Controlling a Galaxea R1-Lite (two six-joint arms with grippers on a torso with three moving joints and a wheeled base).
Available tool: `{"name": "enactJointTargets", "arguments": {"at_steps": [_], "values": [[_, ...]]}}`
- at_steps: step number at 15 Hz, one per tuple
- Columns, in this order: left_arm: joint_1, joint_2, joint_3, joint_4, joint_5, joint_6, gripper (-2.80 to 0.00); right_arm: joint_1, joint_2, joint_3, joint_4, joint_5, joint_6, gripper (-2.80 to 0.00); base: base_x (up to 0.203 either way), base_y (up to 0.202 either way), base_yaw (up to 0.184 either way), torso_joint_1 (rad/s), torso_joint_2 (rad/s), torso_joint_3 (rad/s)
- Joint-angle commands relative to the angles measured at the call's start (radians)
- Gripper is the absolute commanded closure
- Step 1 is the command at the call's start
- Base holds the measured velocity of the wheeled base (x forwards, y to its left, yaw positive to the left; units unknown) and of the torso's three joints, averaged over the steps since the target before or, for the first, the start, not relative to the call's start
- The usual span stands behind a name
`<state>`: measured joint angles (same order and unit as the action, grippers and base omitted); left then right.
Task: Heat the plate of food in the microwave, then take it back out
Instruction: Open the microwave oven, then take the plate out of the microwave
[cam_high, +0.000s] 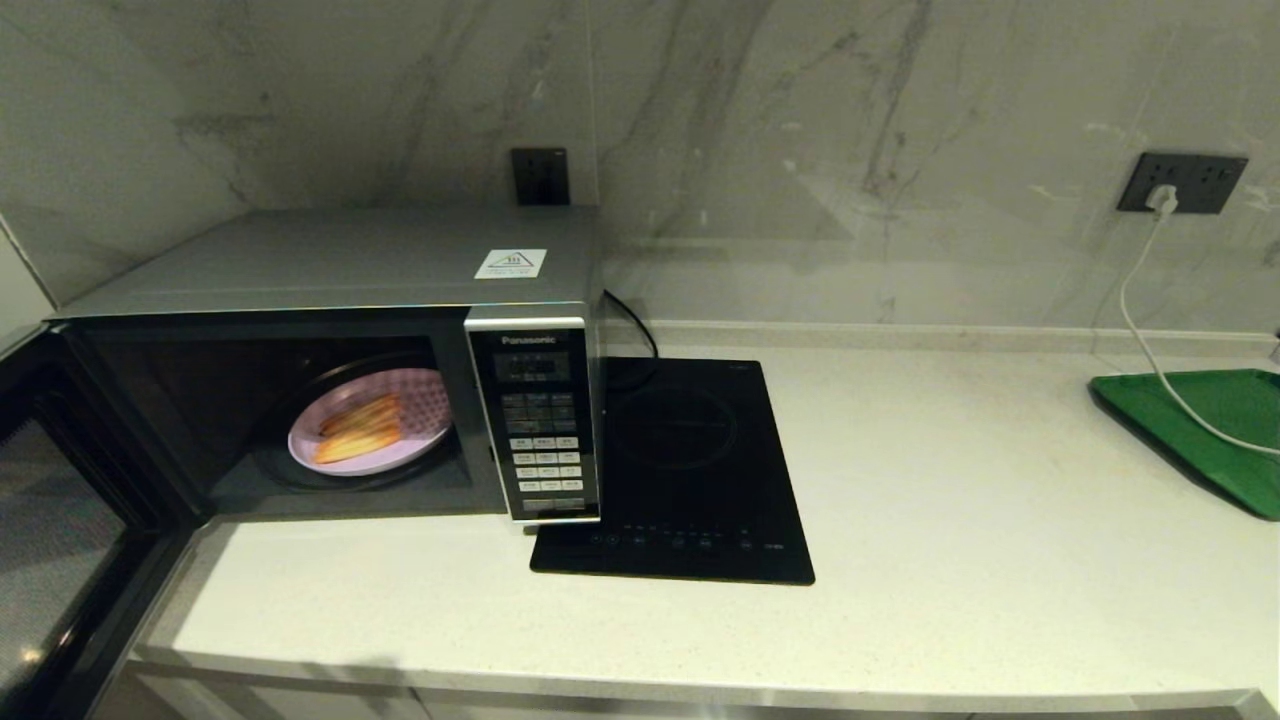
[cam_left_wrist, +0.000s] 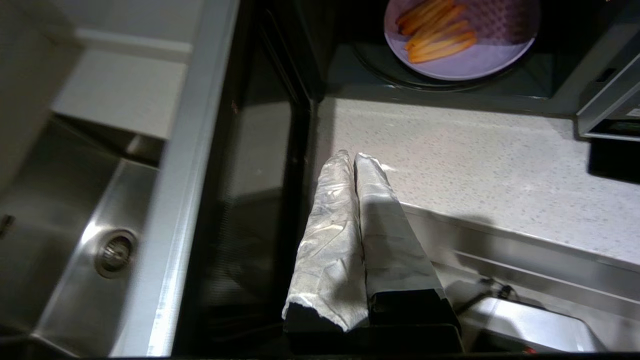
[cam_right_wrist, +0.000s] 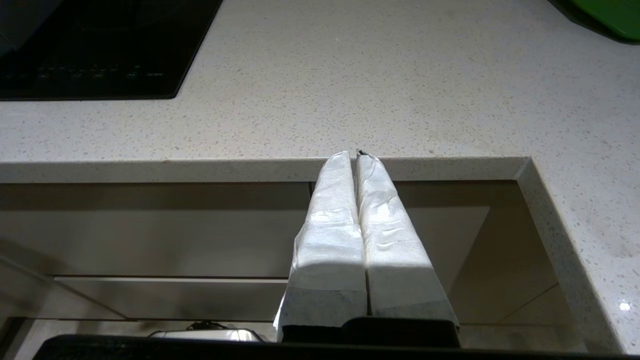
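The silver-grey microwave (cam_high: 330, 260) stands at the counter's left with its door (cam_high: 60, 540) swung wide open. Inside, on the turntable, rests the lilac plate of food (cam_high: 372, 420) with orange fry-like sticks; the left wrist view also catches the plate (cam_left_wrist: 465, 57). My left gripper (cam_left_wrist: 352, 156) is shut and empty, low by the counter's front edge beside the open door. My right gripper (cam_right_wrist: 352, 154) is shut and empty too, just below the counter's front edge. Neither gripper shows in the head view.
A flat black induction hob (cam_high: 690, 470) lies right of the microwave. A green tray (cam_high: 1200, 425) sits at the far right under a white cable (cam_high: 1140, 320). A steel sink (cam_left_wrist: 75, 240) lies left of the open door.
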<state>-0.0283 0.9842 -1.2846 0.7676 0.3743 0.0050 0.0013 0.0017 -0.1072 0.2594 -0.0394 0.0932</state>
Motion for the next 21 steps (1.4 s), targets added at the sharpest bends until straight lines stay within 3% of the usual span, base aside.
{"name": "enactJointTargets", "arguments": {"at_steps": [1,3,6,8,10,11,13,14,16,17,21], "values": [[0.004,0.063,0.044,0.008,-0.031,-0.138,0.0,0.0,0.0,0.0,0.001,-0.001,-0.001,0.0,0.0,0.0,0.0,0.0,0.0,0.0],[0.006,0.111,0.108,0.009,-0.166,-0.317,0.0,0.0,0.0,0.0,0.001,-0.001,-0.001,0.0,0.0,0.0,0.0,0.0,0.0,0.0],[0.006,0.19,0.201,-0.011,-0.419,-0.651,0.0,0.0,0.0,0.0,0.001,-0.001,0.0,0.0,0.0,0.0,0.0,0.0,0.0,0.0],[0.018,0.217,0.327,-0.195,-0.515,-0.761,0.0,0.0,0.0,0.0,0.001,-0.001,-0.001,0.0,0.0,0.0,0.0,0.0,0.0,0.0],[0.025,0.233,0.459,-0.459,-0.547,-0.848,0.0,0.0,0.0,0.0,0.001,-0.001,0.0,0.0,0.0,0.0,0.0,0.0,0.0,0.0],[0.027,0.268,0.507,-0.566,-0.553,-0.932,-2.8,0.0,0.0,0.0,0.001,-0.001,-0.001,0.0,0.0,0.0,0.0,0.0,0.0,0.0],[0.033,0.364,0.53,-0.722,-0.534,-1.142,-2.8,0.001,0.0,0.0,0.001,-0.001,0.0,0.0,0.0,0.0,0.0,0.0,0.0,0.0],[0.036,0.4,0.537,-0.803,-0.492,-1.229,-2.8,0.0,0.0,0.0,0.001,-0.001,0.0,0.0,0.0,0.0,0.0,0.0,0.0,0.0],[0.031,0.419,0.547,-0.885,-0.459,-1.343,-2.8,0.0,0.0,0.0,0.001,-0.001,0.0,0.0,0.0,0.0,0.0,0.0,0.0,0.0],[0.031,0.424,0.549,-0.914,-0.456,-1.388,-2.8,0.0,0.0,0.0,0.001,-0.001,0.0,0.0,0.0,0.0,0.0,0.0,0.0,0.0],[0.06,0.563,0.529,-0.965,-0.452,-1.434,-2.8,0.0,0.0,0.0,0.001,-0.001,0.0,0.0,0.0,0.0,0.0,0.0,0.0,0.0]]}}
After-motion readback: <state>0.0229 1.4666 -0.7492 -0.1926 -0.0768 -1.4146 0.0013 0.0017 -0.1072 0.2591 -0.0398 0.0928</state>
